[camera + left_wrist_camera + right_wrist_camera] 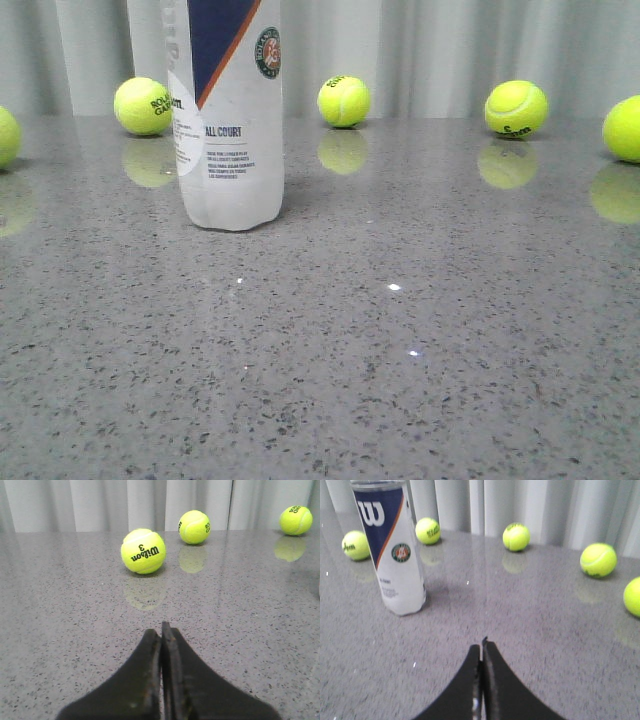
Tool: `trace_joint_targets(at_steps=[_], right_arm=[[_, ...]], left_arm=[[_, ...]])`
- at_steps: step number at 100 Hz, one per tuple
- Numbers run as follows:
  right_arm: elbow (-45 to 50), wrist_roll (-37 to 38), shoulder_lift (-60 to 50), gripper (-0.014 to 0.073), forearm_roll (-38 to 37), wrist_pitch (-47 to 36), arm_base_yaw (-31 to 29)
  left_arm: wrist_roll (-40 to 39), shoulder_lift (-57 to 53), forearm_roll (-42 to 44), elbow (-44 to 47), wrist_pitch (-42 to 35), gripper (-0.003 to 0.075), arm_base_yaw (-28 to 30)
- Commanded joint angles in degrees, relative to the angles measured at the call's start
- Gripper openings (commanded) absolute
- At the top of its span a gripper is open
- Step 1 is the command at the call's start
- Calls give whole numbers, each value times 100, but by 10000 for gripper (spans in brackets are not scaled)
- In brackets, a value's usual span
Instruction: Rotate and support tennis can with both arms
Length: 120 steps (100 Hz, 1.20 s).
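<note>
Tennis can [228, 120], a white navy-panelled cylinder, stands upright at upper left on the grey speckled worktop [400, 350]; both black grippers' jaws pressed together, empty, left [162, 630] and right [482, 645].

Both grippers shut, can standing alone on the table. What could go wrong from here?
1. The tennis can stands upright, tall and narrow, with nothing holding it; a one-sided push would likely tip it.
2. The left gripper and right gripper are both shut, so they must open before closing around it.
3. Loose tennis balls, such as one behind the can, may get knocked and roll on the smooth table.
</note>
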Motion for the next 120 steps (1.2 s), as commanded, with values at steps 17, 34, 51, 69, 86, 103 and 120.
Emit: trace_joint_targets(at_steps=[17, 34, 51, 69, 86, 103, 120], right_arm=[[669, 1, 86, -61, -119, -1961, -867], [1368, 1, 33, -61, -141, -2575, -1922], [1917, 1, -479, -61, -290, -2575, -2573], [2657, 73, -1038, -61, -323, -2786, -2624], [2663, 122, -1055, -61, -330, -2698, -2618], [2663, 122, -1055, -61, -330, -2712, -2618], [2663, 122, -1055, -61, -330, -2712, -2618]], left_arm=[[-53, -203, -1, 261, -424, -19, -35], [-53, -203, -1, 261, -424, -19, -35], [-53, -203, -1, 261, -424, -19, -35], [-53, -203, -1, 261, -435, -19, -35], [-53, -203, -1, 261, -435, -19, -35], [-53, -203, -1, 261, -435, -19, -35], [-53, -203, -1, 261, -435, -19, -35]])
